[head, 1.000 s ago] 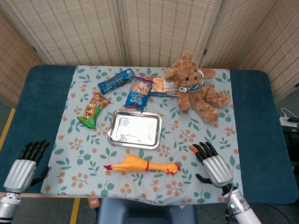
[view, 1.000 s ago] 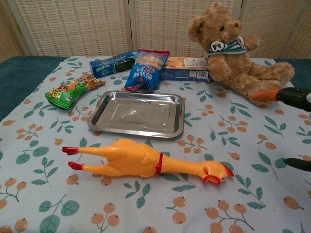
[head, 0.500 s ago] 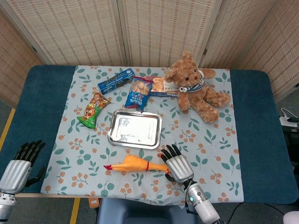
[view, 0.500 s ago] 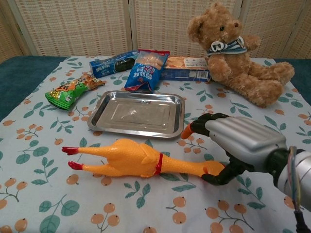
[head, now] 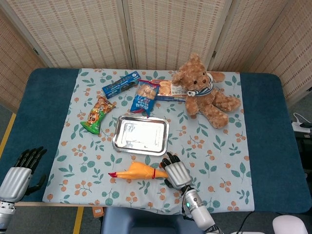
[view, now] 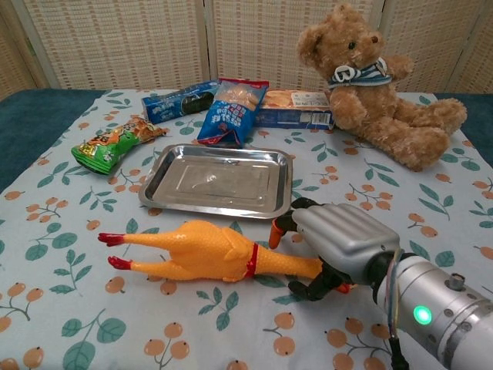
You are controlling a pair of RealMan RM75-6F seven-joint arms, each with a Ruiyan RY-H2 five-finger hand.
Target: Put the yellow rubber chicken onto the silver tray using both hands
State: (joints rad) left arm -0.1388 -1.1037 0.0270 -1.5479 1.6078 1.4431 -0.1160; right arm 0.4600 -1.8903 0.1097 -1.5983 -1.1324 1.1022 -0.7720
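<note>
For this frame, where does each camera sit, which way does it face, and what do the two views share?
Head view: high above the near edge, looking down on the whole table; shows the left hand off the cloth and the right hand.
Chest view: low at the near edge, looking across the table; only the right hand shows.
Shared: the rubber chicken, silver tray, and teddy bear.

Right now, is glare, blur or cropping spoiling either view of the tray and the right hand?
Head view: the silver tray is blown out to white glare in its middle, though the rest is sharp. Chest view: the tray shows only soft reflections and a readable rim; the right hand over the yellow rubber chicken head is sharp, its forearm cropped at the corner.
</note>
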